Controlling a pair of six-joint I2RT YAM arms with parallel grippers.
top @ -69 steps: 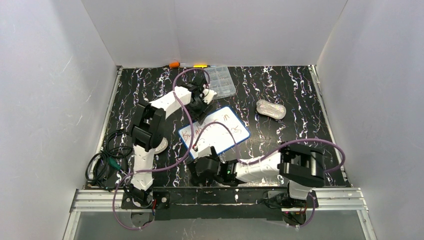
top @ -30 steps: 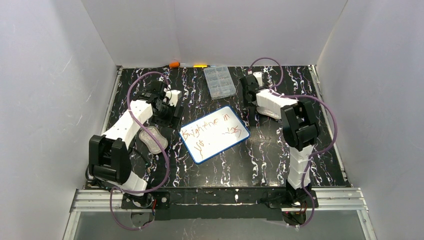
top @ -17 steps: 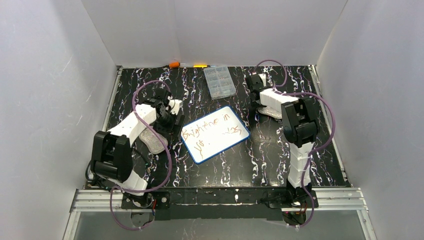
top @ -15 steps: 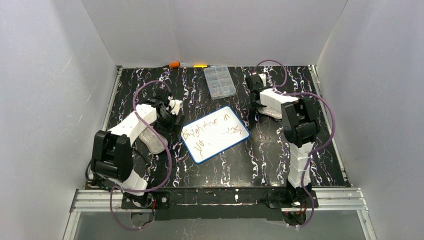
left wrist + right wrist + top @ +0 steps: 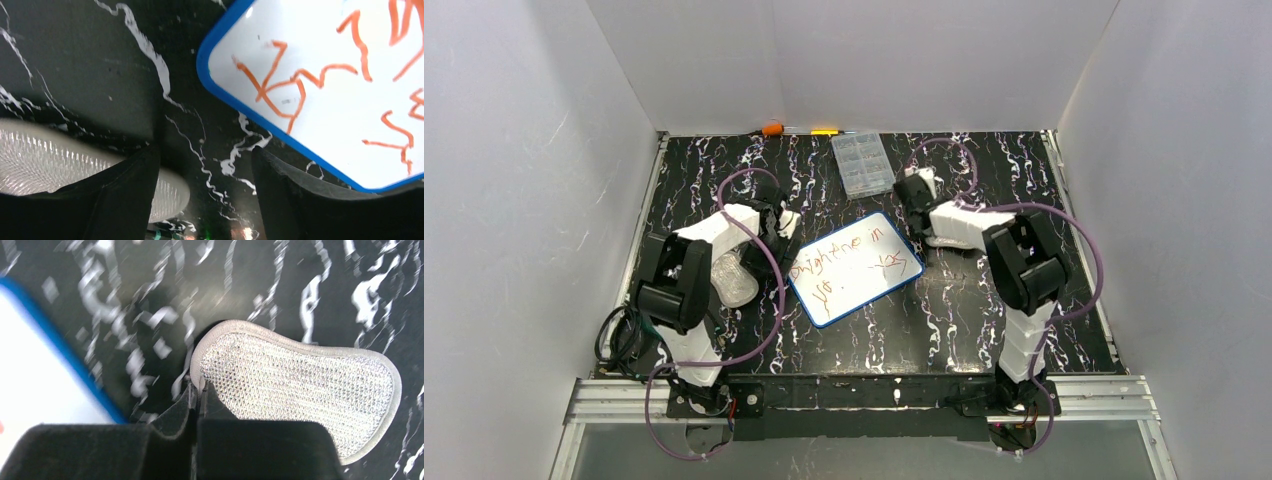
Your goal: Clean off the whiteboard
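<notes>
Your left gripper [image 5: 204, 150] is spread wide, nothing between its fingers [image 5: 125, 195]. Left pad [image 5: 45, 165] sits low on its left side, partly hidden by the left finger. The whiteboard [image 5: 340, 75] is ahead-right of it, flat on the table [image 5: 75, 75], with orange scribbles on it and a blue corner near the right finger. Your right gripper [image 5: 195, 395] is pressed together and looks pinched on the near rim of the right pad [image 5: 300, 385], which runs ahead-right from the tips. The whiteboard edge lies to its left, apart from that pad. The box [image 5: 862, 163] lies farther out, between both grippers.
</notes>
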